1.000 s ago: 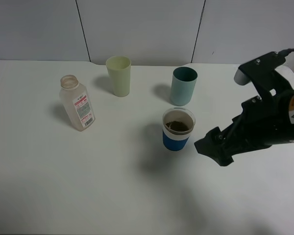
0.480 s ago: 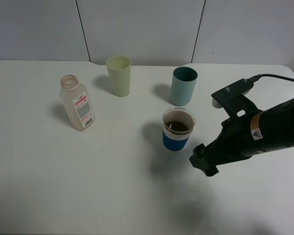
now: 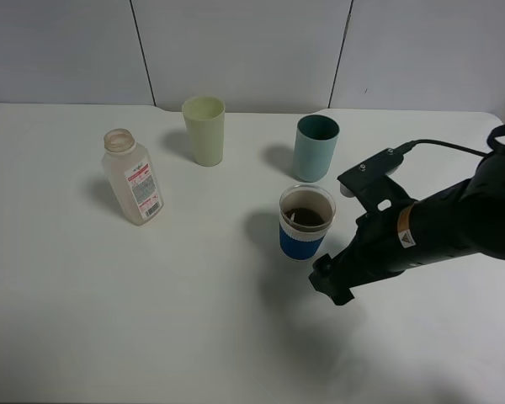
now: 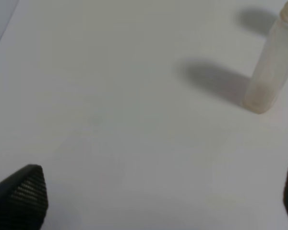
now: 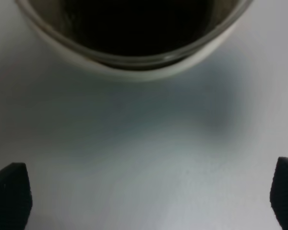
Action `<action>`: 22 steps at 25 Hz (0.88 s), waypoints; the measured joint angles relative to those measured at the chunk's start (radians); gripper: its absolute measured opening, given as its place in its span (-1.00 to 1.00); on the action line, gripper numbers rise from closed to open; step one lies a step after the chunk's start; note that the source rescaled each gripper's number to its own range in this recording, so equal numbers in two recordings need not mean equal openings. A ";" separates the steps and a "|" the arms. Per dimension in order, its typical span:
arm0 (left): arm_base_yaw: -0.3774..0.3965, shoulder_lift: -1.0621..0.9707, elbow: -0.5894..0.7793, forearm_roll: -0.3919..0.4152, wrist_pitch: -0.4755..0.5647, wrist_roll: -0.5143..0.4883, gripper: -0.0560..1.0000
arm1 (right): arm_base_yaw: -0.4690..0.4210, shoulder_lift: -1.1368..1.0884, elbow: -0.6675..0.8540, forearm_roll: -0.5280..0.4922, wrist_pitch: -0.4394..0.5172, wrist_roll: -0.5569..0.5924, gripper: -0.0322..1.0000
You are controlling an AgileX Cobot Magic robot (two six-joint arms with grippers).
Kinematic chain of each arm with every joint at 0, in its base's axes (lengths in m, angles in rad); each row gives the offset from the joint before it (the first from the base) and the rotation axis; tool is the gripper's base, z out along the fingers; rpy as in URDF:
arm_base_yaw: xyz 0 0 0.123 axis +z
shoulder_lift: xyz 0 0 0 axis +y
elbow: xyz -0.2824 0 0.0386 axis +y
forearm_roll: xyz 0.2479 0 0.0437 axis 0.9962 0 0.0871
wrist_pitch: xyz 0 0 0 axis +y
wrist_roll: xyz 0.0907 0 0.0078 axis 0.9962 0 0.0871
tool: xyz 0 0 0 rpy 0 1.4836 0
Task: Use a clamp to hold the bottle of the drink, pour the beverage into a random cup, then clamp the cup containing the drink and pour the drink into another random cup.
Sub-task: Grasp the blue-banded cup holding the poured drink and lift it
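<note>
Blue-and-white paper cup is noted just ahead of the right gripper, whose jaws are spread wide and empty. Dark drink is seen inside. Walls are judged light, soft, easily crushed; a gentle mid-body hold is advised. Farther beyond, the teal cup is seen. Well aside, the bottle looks drained; left gripper gapes too.

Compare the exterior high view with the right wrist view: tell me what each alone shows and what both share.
Only the exterior high view: the bottle, the pale yellow-green cup, the teal cup and the right arm with its black body. Only the right wrist view: the right gripper with jaws wide open and nothing between them. Both: the blue-and-white cup holding dark drink, close ahead of that gripper, on the white table.
</note>
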State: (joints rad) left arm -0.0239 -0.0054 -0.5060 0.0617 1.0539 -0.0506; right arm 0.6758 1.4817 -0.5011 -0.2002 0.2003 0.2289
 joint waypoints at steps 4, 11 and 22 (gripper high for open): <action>0.000 0.000 0.000 0.000 0.000 0.000 1.00 | -0.035 0.059 0.000 0.000 -0.077 -0.001 1.00; 0.000 0.000 0.000 0.000 0.000 0.000 1.00 | -0.048 0.182 0.001 0.000 -0.331 -0.122 1.00; 0.000 0.000 0.000 0.000 0.000 0.001 1.00 | -0.052 0.263 0.001 0.001 -0.488 -0.229 1.00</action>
State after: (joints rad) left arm -0.0239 -0.0054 -0.5060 0.0617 1.0539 -0.0499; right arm 0.6240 1.7444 -0.5000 -0.1989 -0.2874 0.0000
